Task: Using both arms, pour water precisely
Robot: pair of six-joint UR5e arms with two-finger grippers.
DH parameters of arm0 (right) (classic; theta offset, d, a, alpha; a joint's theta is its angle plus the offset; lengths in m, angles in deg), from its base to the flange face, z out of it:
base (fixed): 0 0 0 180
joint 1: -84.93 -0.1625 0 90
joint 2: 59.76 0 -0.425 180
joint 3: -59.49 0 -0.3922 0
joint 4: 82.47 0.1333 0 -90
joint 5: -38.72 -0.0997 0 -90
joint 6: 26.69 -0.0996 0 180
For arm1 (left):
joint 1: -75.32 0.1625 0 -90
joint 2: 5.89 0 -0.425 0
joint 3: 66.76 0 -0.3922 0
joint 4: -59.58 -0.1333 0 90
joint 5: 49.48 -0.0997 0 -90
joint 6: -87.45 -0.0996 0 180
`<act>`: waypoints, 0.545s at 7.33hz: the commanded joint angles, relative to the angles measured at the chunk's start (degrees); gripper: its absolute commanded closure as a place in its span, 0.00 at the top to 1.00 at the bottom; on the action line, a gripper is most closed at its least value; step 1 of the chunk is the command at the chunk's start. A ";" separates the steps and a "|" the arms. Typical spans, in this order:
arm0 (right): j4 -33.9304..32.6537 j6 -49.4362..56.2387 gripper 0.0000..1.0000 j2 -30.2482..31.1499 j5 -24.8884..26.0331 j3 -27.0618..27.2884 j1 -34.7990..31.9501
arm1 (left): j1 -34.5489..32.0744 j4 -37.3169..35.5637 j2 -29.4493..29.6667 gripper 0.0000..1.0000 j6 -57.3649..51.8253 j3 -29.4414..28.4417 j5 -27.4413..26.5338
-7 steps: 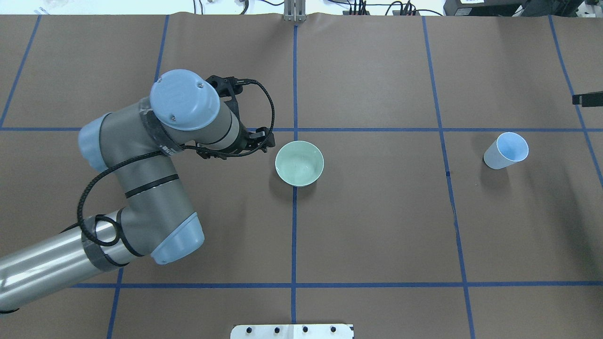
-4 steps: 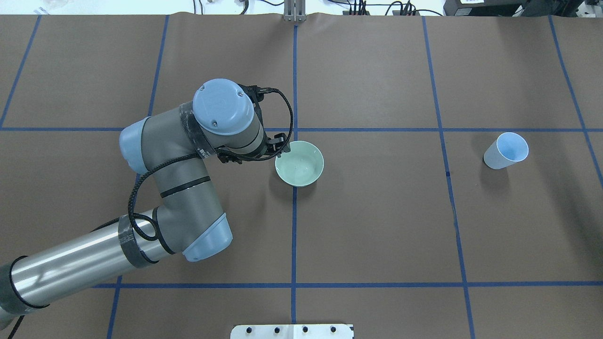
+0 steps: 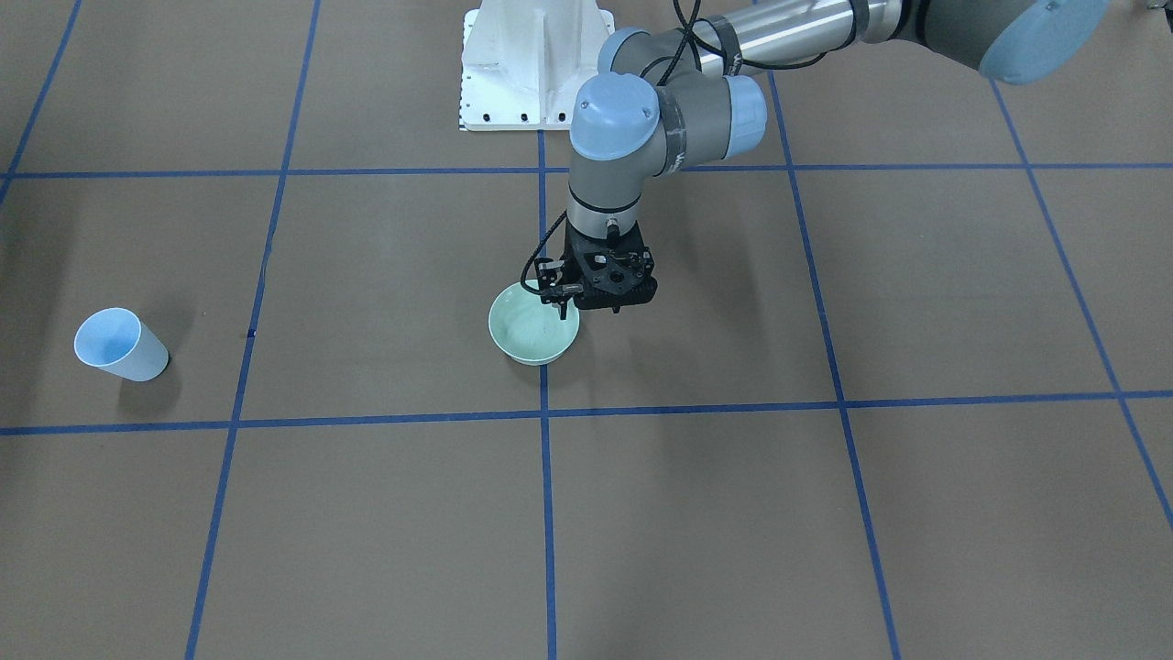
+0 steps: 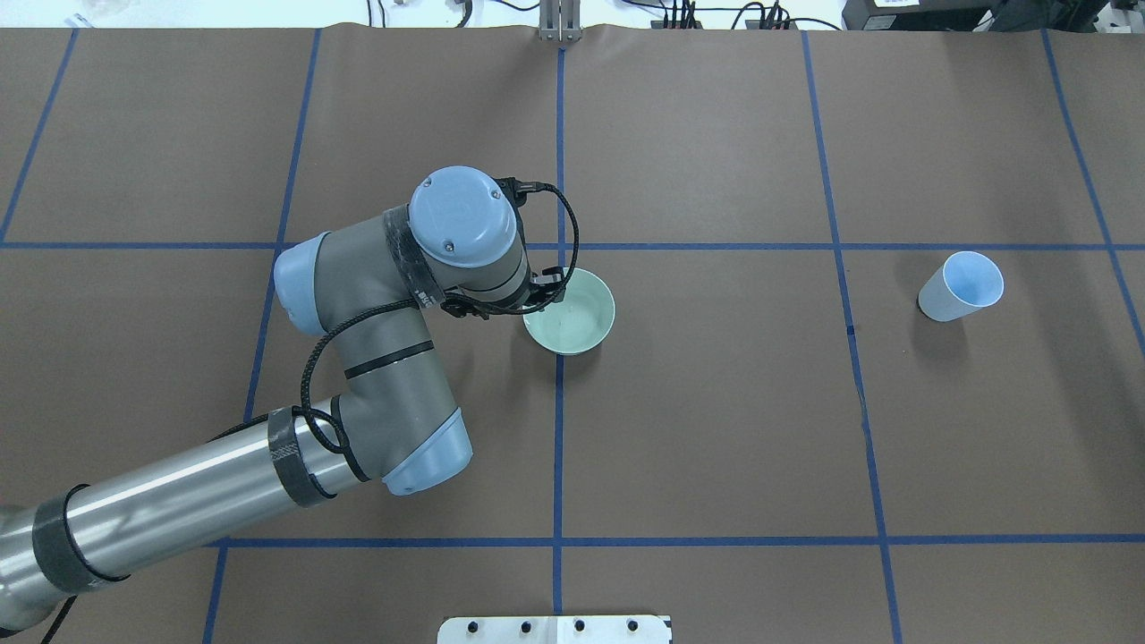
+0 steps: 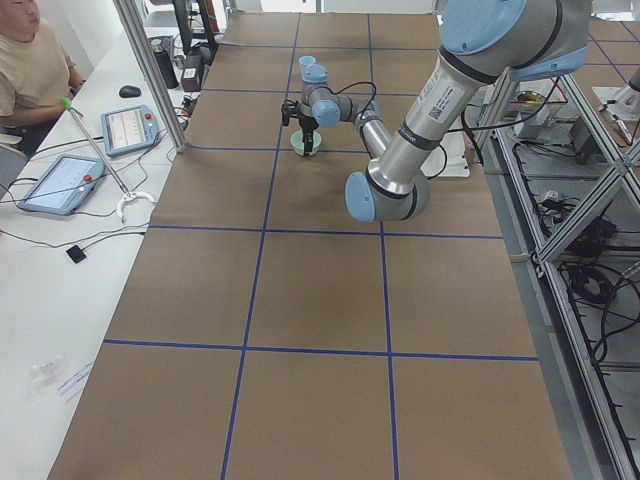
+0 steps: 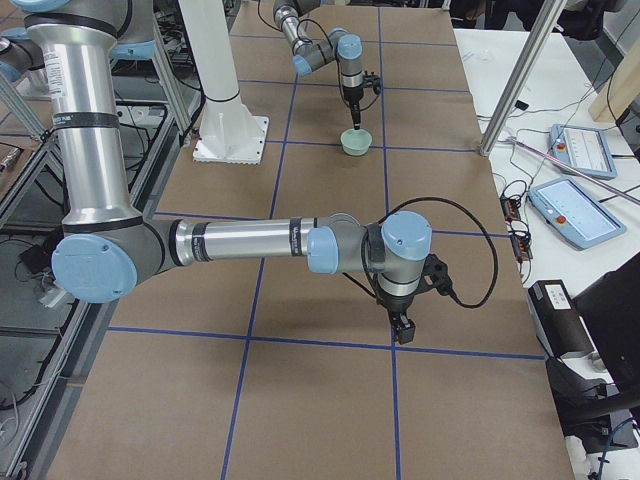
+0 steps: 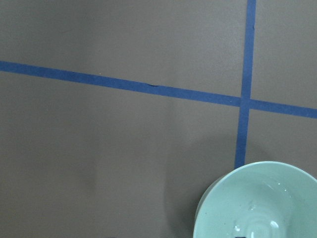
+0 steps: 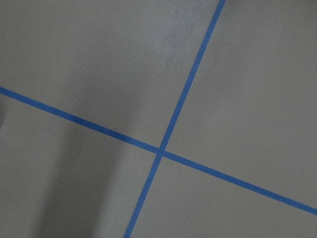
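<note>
On the brown surface [image 4: 716, 429], at a crossing of blue tape lines [image 4: 559, 447], a pale green bowl [image 3: 533, 357] with white glints on its inside. At the bowl's rim on the robot's left side, the left end effector [image 3: 570, 307], pointing straight down from the bent left arm [image 4: 394, 268] (cannot tell whether clamped on the rim or released). Well apart toward the robot's right, a light blue cup [image 4: 959, 286], standing mouth up. In the right side view only, the right arm [image 6: 250, 240] stretched low across the surface, right end effector [image 6: 403, 328] aimed down near another tape crossing; cannot tell whether released or clenched.
</note>
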 commanded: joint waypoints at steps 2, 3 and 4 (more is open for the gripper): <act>-0.07 -0.14 1.00 0.21 0.05 -0.18 -0.08 | 0.82 3.12 1.73 0.26 -0.18 -4.23 0.02; -0.07 -0.22 1.00 0.21 0.14 -0.18 -0.08 | 0.91 3.12 2.26 0.00 -0.18 -4.23 0.02; 0.02 -0.31 1.00 0.21 0.14 -0.18 -0.08 | 1.00 3.12 2.70 0.00 -0.44 -4.23 0.02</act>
